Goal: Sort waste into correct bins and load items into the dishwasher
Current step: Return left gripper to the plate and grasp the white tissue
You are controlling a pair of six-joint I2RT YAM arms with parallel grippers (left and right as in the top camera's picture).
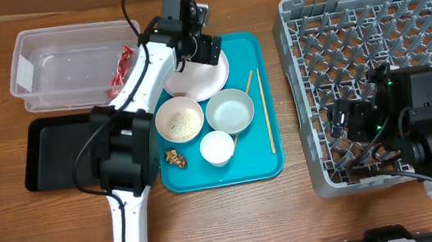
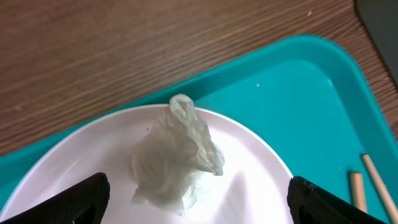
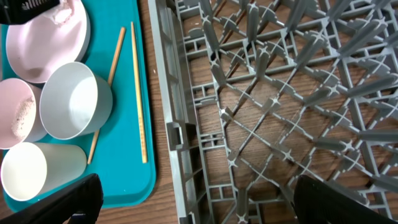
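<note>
A white crumpled paper scrap (image 2: 177, 155) lies on the round white plate (image 2: 255, 180) at the back of the teal tray. My left gripper (image 2: 198, 200) hangs over the plate (image 1: 204, 79), open, with its fingers wide on either side of the scrap and not touching it. The red wrapper (image 1: 121, 70) lies inside the clear tub (image 1: 69, 65). My right gripper (image 3: 199, 199) is open and empty above the near left corner of the grey dish rack (image 3: 261, 93). A rice bowl (image 1: 179, 119), an empty bowl (image 1: 230, 111), a cup (image 1: 217, 148), a brown lump (image 1: 175, 156) and chopsticks (image 1: 268, 123) sit on the tray.
The shallow black tray (image 1: 55, 153) lies in front of the clear tub at the left. The teal tray (image 1: 262, 161) sits between it and the dish rack (image 1: 379, 35). In the overhead view the left arm reaches across the tub's right end.
</note>
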